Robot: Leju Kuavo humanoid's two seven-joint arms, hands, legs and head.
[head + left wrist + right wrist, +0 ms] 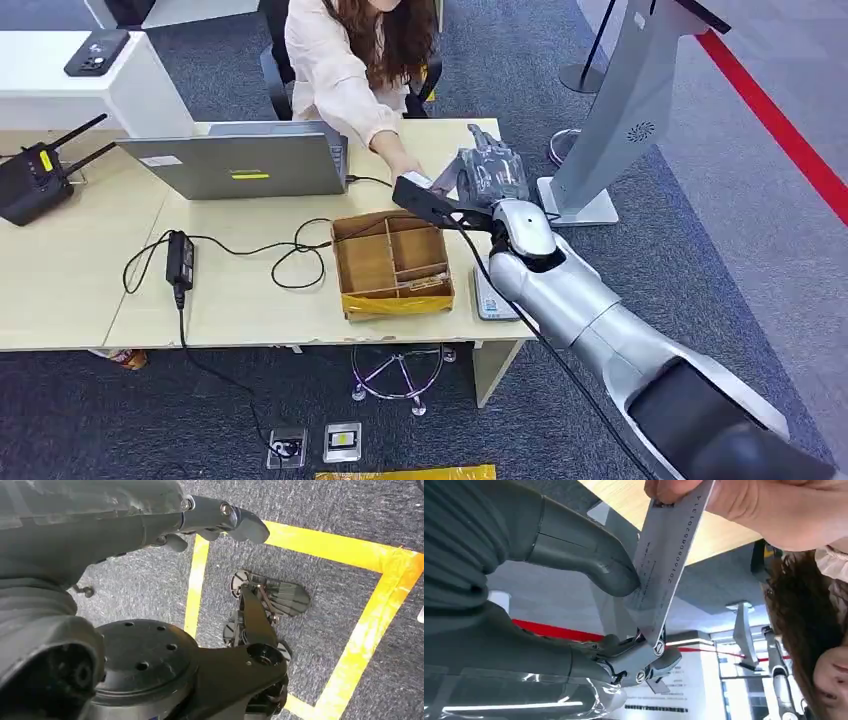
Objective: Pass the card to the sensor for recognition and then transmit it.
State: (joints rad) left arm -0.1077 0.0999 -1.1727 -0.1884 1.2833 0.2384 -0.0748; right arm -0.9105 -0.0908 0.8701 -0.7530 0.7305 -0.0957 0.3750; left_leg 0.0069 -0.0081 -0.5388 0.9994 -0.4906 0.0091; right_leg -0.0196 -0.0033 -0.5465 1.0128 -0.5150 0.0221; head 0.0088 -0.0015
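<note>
The card [663, 565] is a pale strip printed with numbers. In the right wrist view my right hand [624, 625] pinches it, the thumb [616, 577] on one face and the dark fingers [644, 662] at its lower end. A person's hand [774, 510] grips the card's other end. In the head view my right hand [490, 175] reaches over the table's far right corner, where the person's hand [405, 165] meets it at the card [420, 180]. A small grey sensor pad [490, 297] lies at the table's right edge under my forearm. My left hand [220, 517] hangs over the floor, holding nothing.
A wooden box with compartments [392, 262] sits left of the sensor pad. A laptop [240, 160], a power adapter [180, 255] with cables and a black router [30, 180] lie on the table [70, 290]. A grey kiosk stand [620, 110] rises on the right.
</note>
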